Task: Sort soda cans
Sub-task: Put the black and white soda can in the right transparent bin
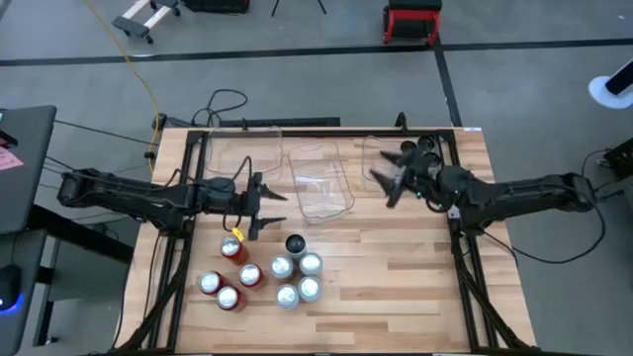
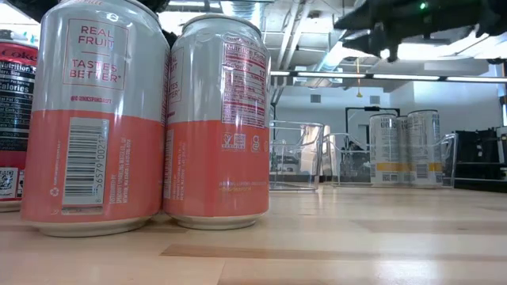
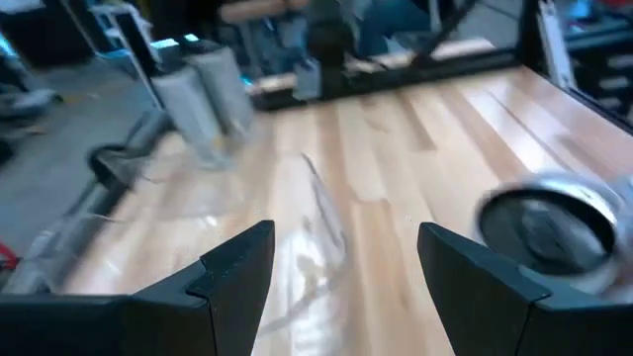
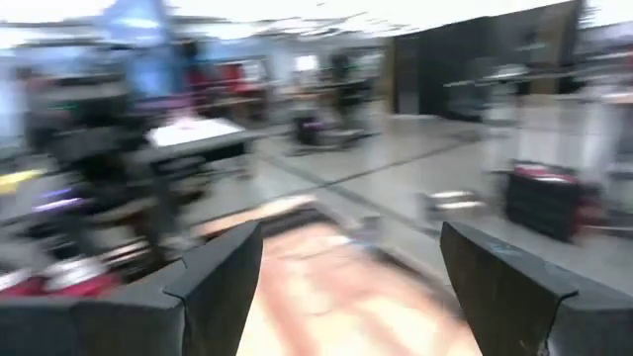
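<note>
Several soda cans stand upright in a cluster (image 1: 262, 275) on the near middle of the table: red ones to the left, silver ones to the right, one dark can (image 1: 295, 244) at the far side. More silver cans (image 1: 421, 148) stand in the right clear bin. My left gripper (image 1: 269, 213) is open and hovers just beyond the cluster. In the left wrist view, the left gripper (image 3: 346, 237) has the dark can (image 3: 549, 227) beside it. My right gripper (image 1: 388, 178) is open above the right bin's near side. The right wrist view shows the right gripper (image 4: 351, 232) empty.
Three clear plastic bins sit in a row across the far half of the table: left (image 1: 242, 153), middle (image 1: 321, 183), right (image 1: 381, 148). Two cans (image 2: 150, 119) stand close in front of the low camera. Bare wood lies near right (image 1: 415, 287).
</note>
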### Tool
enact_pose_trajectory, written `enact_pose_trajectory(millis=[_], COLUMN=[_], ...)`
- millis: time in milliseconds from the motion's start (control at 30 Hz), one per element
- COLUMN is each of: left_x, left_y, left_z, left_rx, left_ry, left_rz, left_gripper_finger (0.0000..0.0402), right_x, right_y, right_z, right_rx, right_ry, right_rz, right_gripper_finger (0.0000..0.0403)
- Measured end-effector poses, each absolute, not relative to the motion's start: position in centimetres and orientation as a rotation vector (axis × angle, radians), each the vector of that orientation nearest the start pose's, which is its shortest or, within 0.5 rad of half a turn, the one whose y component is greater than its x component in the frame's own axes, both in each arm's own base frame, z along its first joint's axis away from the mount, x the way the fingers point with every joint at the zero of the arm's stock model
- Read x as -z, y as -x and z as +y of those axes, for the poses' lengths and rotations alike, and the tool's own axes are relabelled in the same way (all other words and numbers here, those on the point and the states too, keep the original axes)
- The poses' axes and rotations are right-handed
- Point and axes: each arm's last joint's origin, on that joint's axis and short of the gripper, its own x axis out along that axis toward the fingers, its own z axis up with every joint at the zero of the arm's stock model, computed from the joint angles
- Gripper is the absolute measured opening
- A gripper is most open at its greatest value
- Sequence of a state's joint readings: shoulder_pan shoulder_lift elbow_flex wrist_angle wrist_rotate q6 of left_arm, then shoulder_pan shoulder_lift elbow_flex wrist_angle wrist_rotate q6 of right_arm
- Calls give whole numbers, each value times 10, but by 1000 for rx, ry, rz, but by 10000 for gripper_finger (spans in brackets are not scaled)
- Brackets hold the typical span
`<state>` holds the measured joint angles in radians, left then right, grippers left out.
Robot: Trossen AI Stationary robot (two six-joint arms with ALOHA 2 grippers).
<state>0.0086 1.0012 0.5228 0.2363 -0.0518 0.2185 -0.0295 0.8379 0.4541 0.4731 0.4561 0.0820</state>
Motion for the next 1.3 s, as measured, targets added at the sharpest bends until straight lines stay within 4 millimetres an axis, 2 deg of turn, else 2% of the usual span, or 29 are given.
enact_pose_trajectory(millis=[100, 233, 333, 533, 667, 967, 1300], left_x=[-241, -242, -244, -236, -223, -210, -209], left_y=[-215, -206, -201, -207, -216, -241, -248], left_z=[4, 3, 3, -4, -13, -24, -23], left_rx=[-34, -24, -33, 111, 150, 169, 145], left_ry=[-214, -185, -123, -94, -46, -45, -76], left_rz=[285, 454, 514, 551, 618, 565, 518], left_gripper_finger=[247, 247, 247, 245, 222, 159, 149], right_x=[-269, -263, -258, -248, -238, -222, -209], right_y=[-192, -199, -204, -215, -228, -274, -332], right_z=[-9, -1, 6, 17, 27, 50, 66], right_rx=[375, 332, 304, 256, 220, 136, 13], right_ry=[-136, -198, -231, -230, -186, -24, -23], right_rz=[-99, -84, -61, -36, -29, 4, 69], right_gripper_finger=[326, 326, 326, 326, 326, 326, 337])
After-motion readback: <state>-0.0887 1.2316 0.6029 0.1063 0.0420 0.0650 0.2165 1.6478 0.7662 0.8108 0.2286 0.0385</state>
